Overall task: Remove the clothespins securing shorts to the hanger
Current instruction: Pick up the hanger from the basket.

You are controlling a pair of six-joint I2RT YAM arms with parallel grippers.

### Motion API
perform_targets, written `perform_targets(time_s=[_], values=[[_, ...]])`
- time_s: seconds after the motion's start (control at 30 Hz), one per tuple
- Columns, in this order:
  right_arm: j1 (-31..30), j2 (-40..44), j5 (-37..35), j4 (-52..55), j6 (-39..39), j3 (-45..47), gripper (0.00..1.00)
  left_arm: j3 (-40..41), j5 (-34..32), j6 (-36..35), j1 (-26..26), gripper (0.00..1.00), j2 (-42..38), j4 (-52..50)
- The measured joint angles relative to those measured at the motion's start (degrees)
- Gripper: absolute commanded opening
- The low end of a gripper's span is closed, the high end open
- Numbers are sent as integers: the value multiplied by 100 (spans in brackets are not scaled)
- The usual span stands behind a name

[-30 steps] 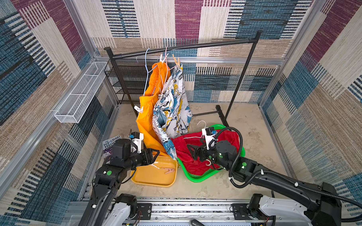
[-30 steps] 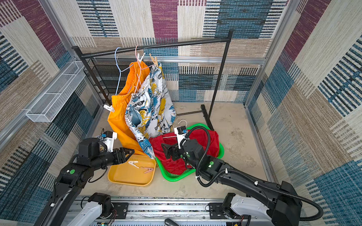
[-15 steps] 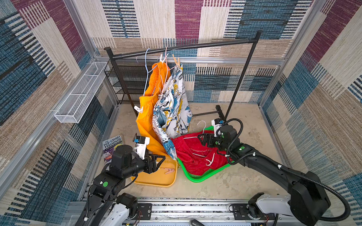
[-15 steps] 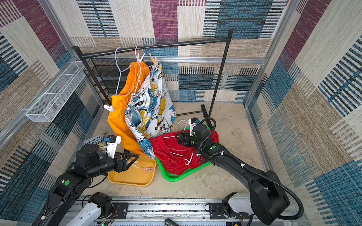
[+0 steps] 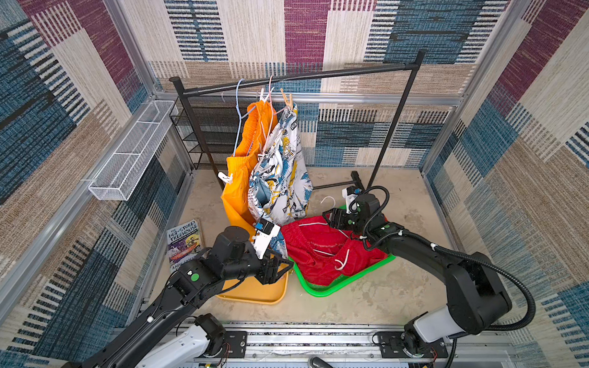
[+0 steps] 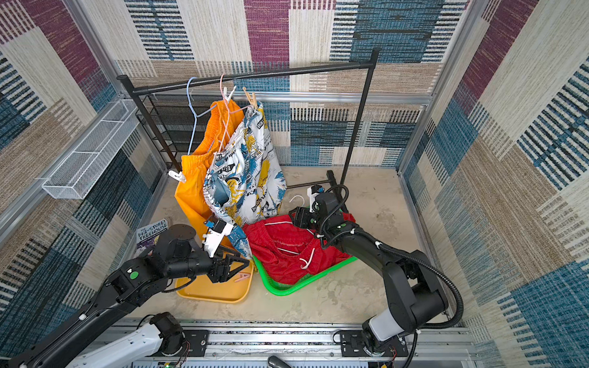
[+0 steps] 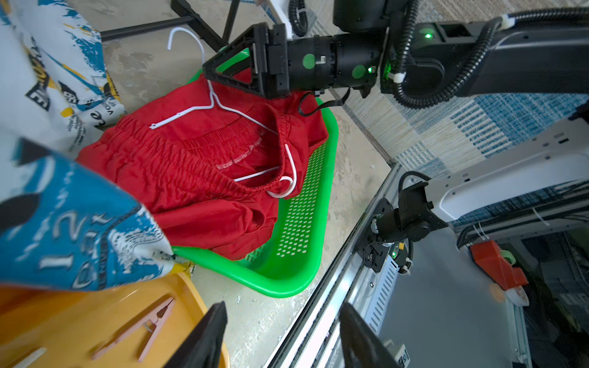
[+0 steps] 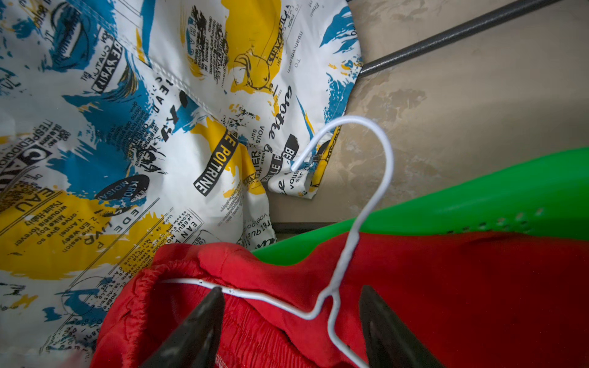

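Orange shorts [image 5: 244, 176] and printed white shorts [image 5: 281, 171] hang on hangers from the rack, held by white clothespins [image 5: 262, 95], a tan one [image 5: 287, 98] and a white one [image 5: 225, 178] at the orange waistband. Red shorts [image 5: 321, 256] lie in the green basket with a white hanger [image 8: 333, 291] on them. My right gripper [image 8: 290, 290] is open, its fingers on either side of that hanger's neck, not touching it. My left gripper [image 7: 283, 307] is open and empty over the right edge of the yellow tray, where a pink and a white clothespin lie.
The black rack [image 5: 300, 75] spans the back, with a black mesh shelf [image 5: 200, 131] behind it. A white wire basket [image 5: 129, 155] hangs on the left wall. A book [image 5: 185, 241] lies left of the yellow tray [image 5: 259, 293]. The green basket [image 5: 347, 282] sits beside the tray.
My right gripper has moved from the middle of the red shorts to the hanger's neck at the basket's back, and its jaws have narrowed. My left gripper has shifted right over the tray.
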State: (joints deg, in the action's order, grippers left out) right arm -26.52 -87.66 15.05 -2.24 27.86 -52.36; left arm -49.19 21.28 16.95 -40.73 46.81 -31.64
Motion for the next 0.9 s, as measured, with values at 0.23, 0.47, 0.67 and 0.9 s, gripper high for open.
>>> perform_targets(time_s=[0.23, 0.47, 0.67, 0.9], values=[[66, -13, 212, -177, -186, 184, 61, -299, -485, -83, -654, 62, 986, 527], [72, -199, 356, -334, -437, 240, 60, -625, -935, -157, -750, 63, 1864, 949], [72, -393, 476, -501, -632, 227, 53, -968, -1119, -214, -734, 64, 2494, 1110], [74, -306, 721, -844, -831, 354, 46, -1115, -1231, -203, -308, 63, 2802, 1207]])
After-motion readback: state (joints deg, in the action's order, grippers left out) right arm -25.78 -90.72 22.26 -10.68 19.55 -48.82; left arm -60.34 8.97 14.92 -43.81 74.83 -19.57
